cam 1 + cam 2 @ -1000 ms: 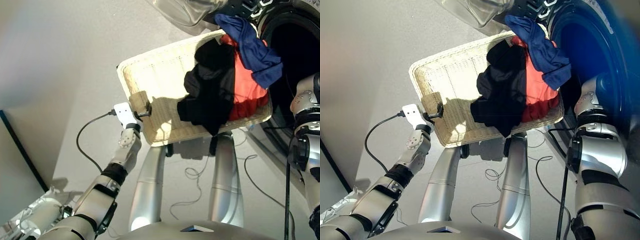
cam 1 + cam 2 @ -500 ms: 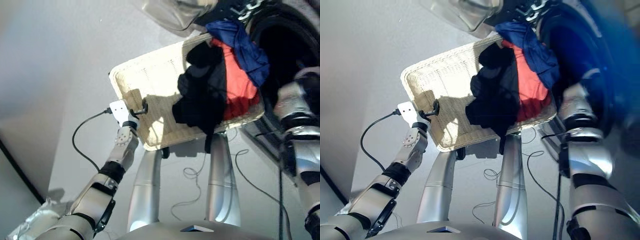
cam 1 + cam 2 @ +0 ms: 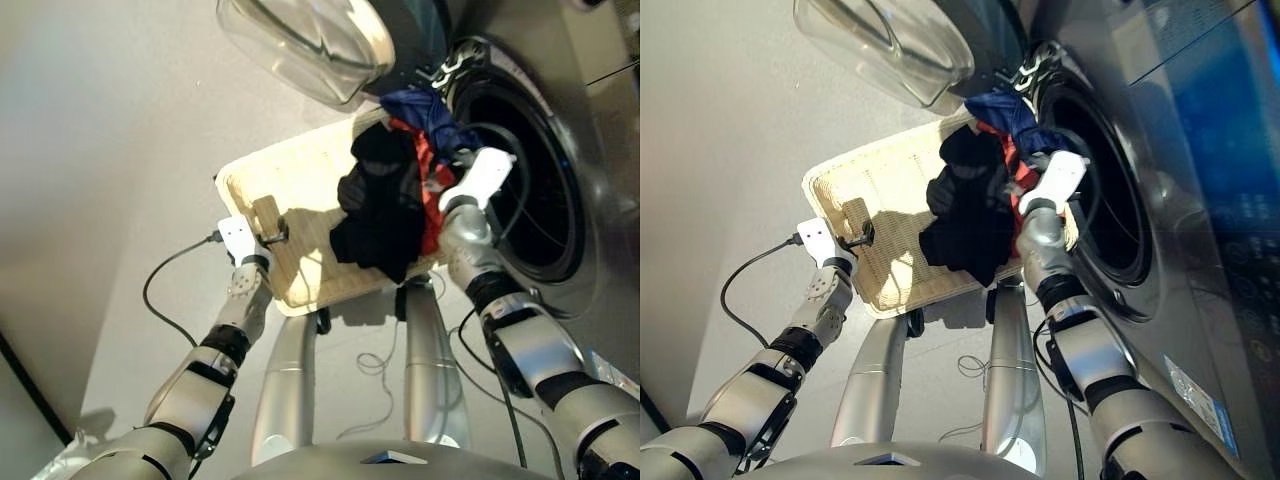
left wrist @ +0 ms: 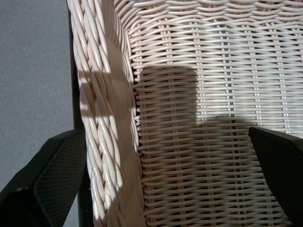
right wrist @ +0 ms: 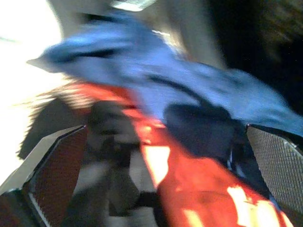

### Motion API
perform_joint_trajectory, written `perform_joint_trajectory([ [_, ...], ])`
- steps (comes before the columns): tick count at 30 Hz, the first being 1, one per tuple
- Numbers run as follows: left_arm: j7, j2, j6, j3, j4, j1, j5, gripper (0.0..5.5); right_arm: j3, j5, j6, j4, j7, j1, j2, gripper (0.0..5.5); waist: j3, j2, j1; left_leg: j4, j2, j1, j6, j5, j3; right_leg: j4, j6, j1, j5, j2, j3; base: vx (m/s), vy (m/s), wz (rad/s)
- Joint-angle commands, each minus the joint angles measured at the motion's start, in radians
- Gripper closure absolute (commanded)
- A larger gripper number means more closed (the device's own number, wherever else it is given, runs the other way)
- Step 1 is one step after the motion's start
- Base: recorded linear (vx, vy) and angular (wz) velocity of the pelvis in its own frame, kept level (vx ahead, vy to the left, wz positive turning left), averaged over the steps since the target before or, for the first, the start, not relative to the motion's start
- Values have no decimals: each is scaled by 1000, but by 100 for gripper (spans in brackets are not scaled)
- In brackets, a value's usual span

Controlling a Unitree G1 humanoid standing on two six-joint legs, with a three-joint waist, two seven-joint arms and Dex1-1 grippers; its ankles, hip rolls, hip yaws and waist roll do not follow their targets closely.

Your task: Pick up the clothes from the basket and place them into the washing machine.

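Note:
The cream basket (image 3: 290, 190) sits in front of the washing machine (image 3: 560, 120), whose porthole (image 3: 530, 190) is open with the glass door (image 3: 300, 45) swung out. The clothes are piled at the basket's machine end: black (image 3: 375, 210) in front, orange-red (image 3: 430, 195) beneath, and navy (image 3: 420, 108) draped over the rim toward the porthole. My right gripper (image 5: 161, 142) is open, close above the pile, with all three clothes between and beyond its fingers. At the basket's other end, my left gripper (image 3: 272, 232) is open and straddles the woven rim (image 4: 104, 118), one finger outside, one inside.
A black cable (image 3: 170, 280) trails from my left wrist over the grey floor. More cables (image 3: 385, 360) lie on the floor under the basket, which rests on a dark stand (image 3: 322, 322).
The camera has tilted, showing more of the machine. My right arm has swung up from the right edge to the clothes pile. My left gripper has stayed at the basket rim.

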Motion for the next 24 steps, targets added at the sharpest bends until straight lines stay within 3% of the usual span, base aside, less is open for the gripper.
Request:
perform_joint_trajectory([
  [1, -112, -82, -33, -77, -31, -151, 27, 0, 41, -89, -30, -119, 7, -43, 14, 0, 30, 5, -3, -22, 53, 48, -51, -17, -82, -15, 20, 71, -59, 32, -21, 0, 0, 0],
  [3, -111, -103, -24, -89, 3, -176, 34, 0, 62, -115, -34, -228, 22, -6, 22, 0, 37, -3, -18, -28, 62, 54, -52, -17, -78, -27, 22, 72, -57, 39, -12, -2, -8, -103],
  [7, -127, -113, -9, -93, 39, -211, 24, 0, 100, -172, -13, -246, 48, -13, -4, 0, 46, -12, -29, -24, 72, 53, -56, -17, -70, -39, 22, 70, -51, 46, -7, -9, -30, -151],
  [8, -136, -119, 7, -86, 63, -239, 10, 0, 142, -252, 21, -265, 48, -33, -36, 0, 48, -17, -38, -18, 76, 49, -61, -21, -67, -36, 22, 62, -50, 51, -6, 0, 0, 0],
  [15, -129, -139, 17, -74, 82, -282, -3, 0, 179, -397, 49, -370, 40, -14, -69, 0, 46, -32, -65, -5, 93, 42, -63, -40, -41, -35, 25, 34, -47, 71, 13, 0, -8, -10],
  [19, -102, -138, 3, -69, 88, -319, 32, 0, 175, -425, 48, -407, 39, -3, -65, 0, 49, -36, -75, -15, 101, 38, -63, -42, -32, -57, 30, 28, -41, 81, 15, 25, -19, -98],
  [24, -59, -136, -11, -74, 68, -323, 53, 0, 199, -426, 50, -428, 58, -11, -52, 0, 41, -27, -70, -42, 98, 53, -66, -35, -36, -90, 29, 46, -32, 85, 9, 22, -36, -64],
])
